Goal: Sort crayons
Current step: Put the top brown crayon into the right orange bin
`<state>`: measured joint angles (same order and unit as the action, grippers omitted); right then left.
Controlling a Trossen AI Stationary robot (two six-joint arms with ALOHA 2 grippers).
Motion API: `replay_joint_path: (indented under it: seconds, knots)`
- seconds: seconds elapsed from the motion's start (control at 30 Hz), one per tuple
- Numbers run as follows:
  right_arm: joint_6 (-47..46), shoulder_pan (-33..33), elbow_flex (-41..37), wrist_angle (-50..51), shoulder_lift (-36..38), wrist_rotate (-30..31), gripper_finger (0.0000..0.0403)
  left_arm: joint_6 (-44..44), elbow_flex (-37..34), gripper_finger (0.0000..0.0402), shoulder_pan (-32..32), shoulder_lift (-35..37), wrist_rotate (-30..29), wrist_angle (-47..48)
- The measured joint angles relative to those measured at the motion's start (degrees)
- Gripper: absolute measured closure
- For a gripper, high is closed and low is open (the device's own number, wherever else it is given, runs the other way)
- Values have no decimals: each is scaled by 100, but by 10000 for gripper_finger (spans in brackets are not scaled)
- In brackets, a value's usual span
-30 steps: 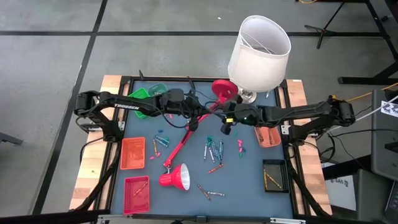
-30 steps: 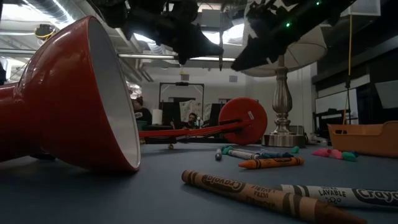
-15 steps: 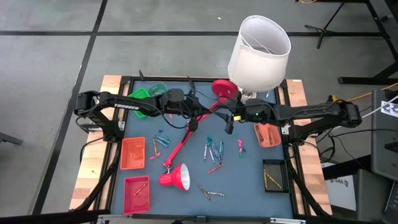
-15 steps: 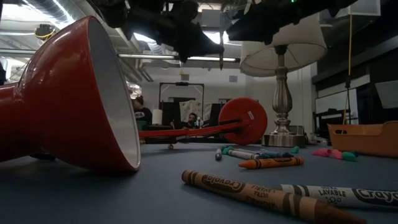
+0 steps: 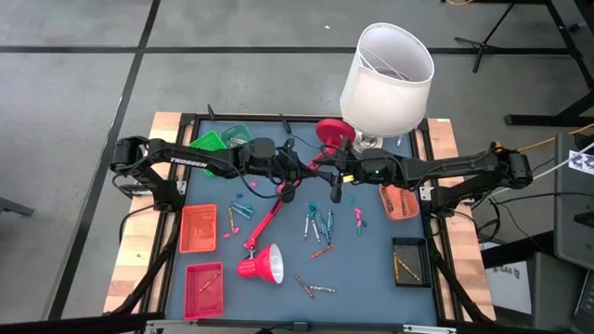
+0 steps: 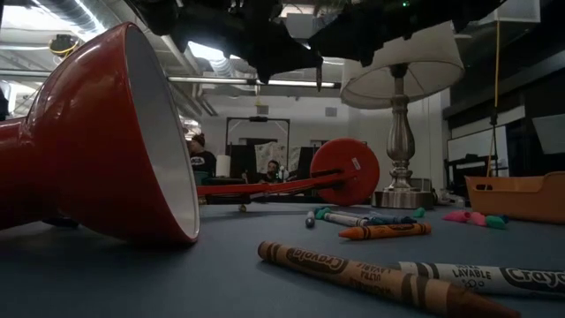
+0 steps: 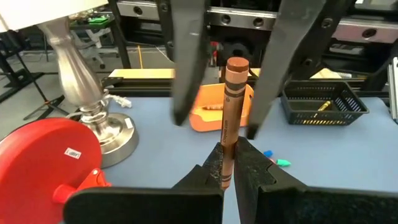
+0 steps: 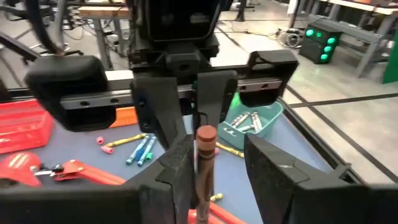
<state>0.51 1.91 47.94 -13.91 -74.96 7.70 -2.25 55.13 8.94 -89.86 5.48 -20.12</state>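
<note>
A brown crayon (image 7: 233,112) stands upright in the air above the fallen red lamp (image 5: 278,218), near its round base. The left gripper (image 7: 229,163) has its jaws closed on the crayon's lower end. The right gripper (image 8: 214,163) faces it — its jaws are partly open, one on each side of the same crayon. Other crayons (image 5: 317,225) lie on the worktop (image 5: 371,269) just beside the lamp's arm.

Upright brown crayon (image 7: 232,109), others (image 5: 318,225) apparently scattered flat.
</note>
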Motion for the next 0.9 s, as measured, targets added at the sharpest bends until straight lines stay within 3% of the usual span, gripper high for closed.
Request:
replay_joint_path:
  seconds: [0.13, 0.43, 0.63, 0.9]
  knots:
    - [102, -1, 0, 5, 0, -287, 305, 1, 0, 401, 1, 0, -1, 0]
    - [149, 1, 0, 9, 0, -295, 386, -1, 0, 401, 2, 0, -30, 10]
    - [142, 3, 0, 42, 7, -286, 373, 3, 0, 396, -1, 0, -148, 11]
    - [133, 1, 0, 446, 241, -314, 387, 23, 0, 333, -1, 0, -193, 43]
